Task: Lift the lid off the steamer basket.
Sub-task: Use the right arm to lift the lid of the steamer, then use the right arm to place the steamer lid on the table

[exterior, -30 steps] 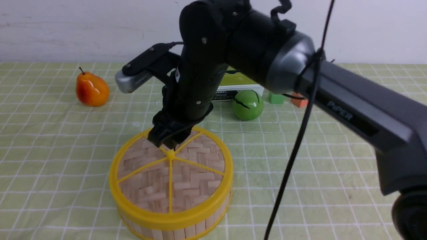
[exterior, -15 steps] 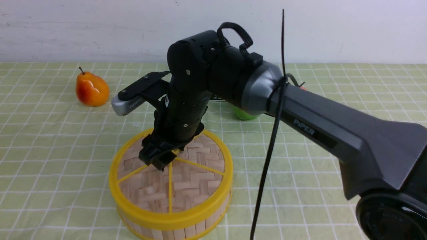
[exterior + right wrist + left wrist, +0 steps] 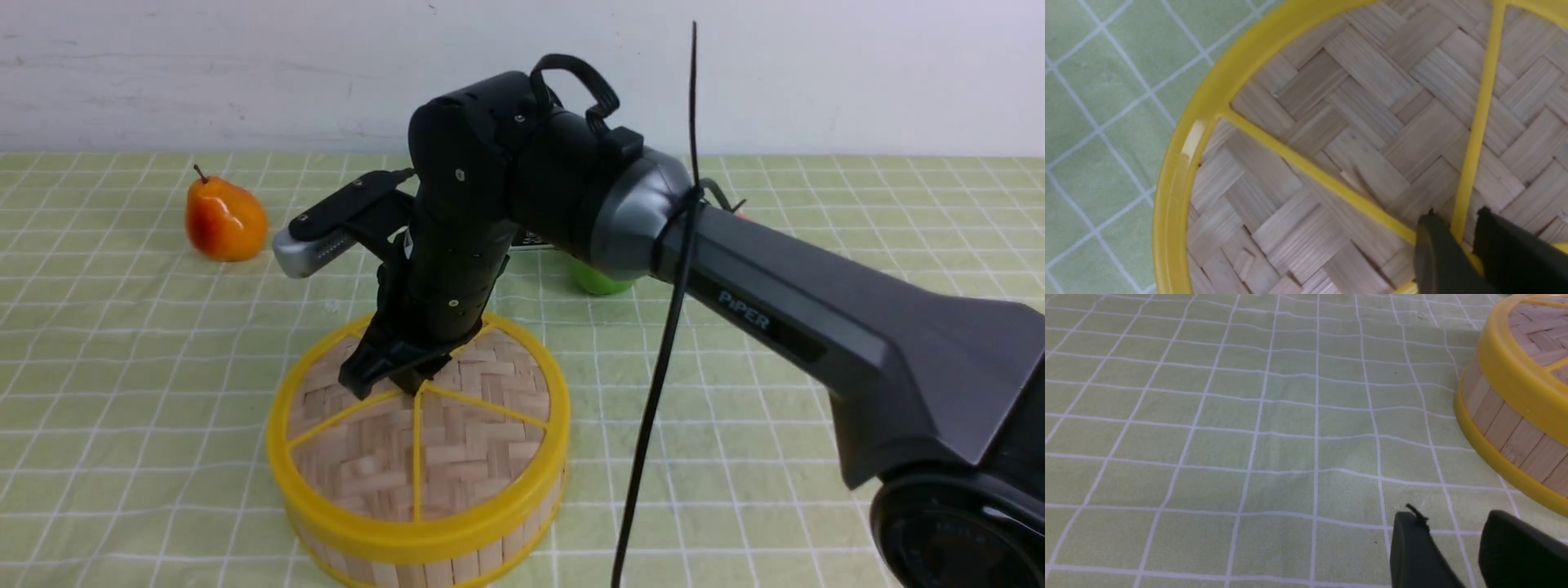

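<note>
Lid-removal step, grasp stage. The right gripper (image 3: 400, 384) points down at a slant, its two black fingers (image 3: 1437, 253) drawn close on either side of a thin yellow spoke where it meets the central knob. They appear clamped on the flat round lid (image 3: 457, 441) of woven pale bamboo with its thick yellow plastic rim. Directly beneath this gripper the lid sits level and fully seated on the round steamer basket (image 3: 424, 567) of vertical bamboo slats, with no gap visible at the rim, so the lift is judged not yet begun. The left gripper (image 3: 1453, 516) hovers low over the green checked tablecloth (image 3: 163, 367) just beside the basket wall, fingers apart and holding nothing. For a clean lift, the pull should run vertically through the knob. An off-centre or tilted draw could jam the rim against the slats and drag the light basket upward. The thin spoke offers little purchase, so a slow rise is advisable, and the idle left gripper is well placed to steady the basket.
</note>
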Robot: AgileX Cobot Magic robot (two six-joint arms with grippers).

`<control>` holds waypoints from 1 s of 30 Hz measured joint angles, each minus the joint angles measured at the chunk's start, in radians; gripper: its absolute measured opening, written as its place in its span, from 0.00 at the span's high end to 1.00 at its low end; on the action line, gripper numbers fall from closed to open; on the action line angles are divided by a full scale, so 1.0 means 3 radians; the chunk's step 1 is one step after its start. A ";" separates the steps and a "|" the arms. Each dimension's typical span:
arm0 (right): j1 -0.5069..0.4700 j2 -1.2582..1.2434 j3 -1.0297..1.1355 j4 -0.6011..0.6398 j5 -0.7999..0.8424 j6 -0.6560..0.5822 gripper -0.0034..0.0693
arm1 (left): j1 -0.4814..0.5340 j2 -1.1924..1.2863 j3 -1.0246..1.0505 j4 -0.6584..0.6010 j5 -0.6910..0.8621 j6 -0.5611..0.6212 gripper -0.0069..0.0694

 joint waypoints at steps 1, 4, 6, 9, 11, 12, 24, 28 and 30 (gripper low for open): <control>0.0000 -0.0004 -0.0025 -0.0008 0.0036 0.0000 0.84 | 0.0000 0.0000 0.0000 0.0000 0.0000 0.0000 0.60; 0.0000 -0.0086 -0.0139 -0.0087 0.0169 0.0000 0.84 | 0.0000 0.0000 0.0000 0.0000 0.0000 0.0000 0.60; 0.0000 -0.0205 -0.0212 -0.0175 0.0200 -0.0026 0.84 | 0.0000 0.0000 0.0000 0.0000 0.0000 0.0000 0.60; 0.0000 -0.0511 -0.0303 -0.0345 0.0200 -0.0105 0.84 | 0.0000 0.0000 0.0000 0.0000 0.0000 0.0000 0.60; -0.0025 -0.0754 -0.0326 -0.0457 0.0200 -0.0120 0.84 | 0.0000 0.0000 0.0000 0.0000 0.0000 0.0000 0.60; -0.0045 -0.0865 -0.0334 -0.0487 0.0207 -0.0120 0.84 | 0.0000 0.0000 0.0000 0.0000 0.0000 0.0000 0.60; -0.0907 -0.2070 0.1445 -0.0547 0.0206 -0.0042 0.84 | 0.0000 0.0000 0.0000 0.0000 0.0000 0.0000 0.60; -0.1310 -0.2316 0.2461 -0.0512 -0.0257 0.0172 0.84 | 0.0000 0.0000 0.0000 0.0000 0.0000 0.0000 0.60; -0.1441 -0.2341 0.2871 -0.0427 -0.0678 0.0242 0.84 | 0.0000 0.0000 0.0000 0.0000 0.0000 0.0000 0.60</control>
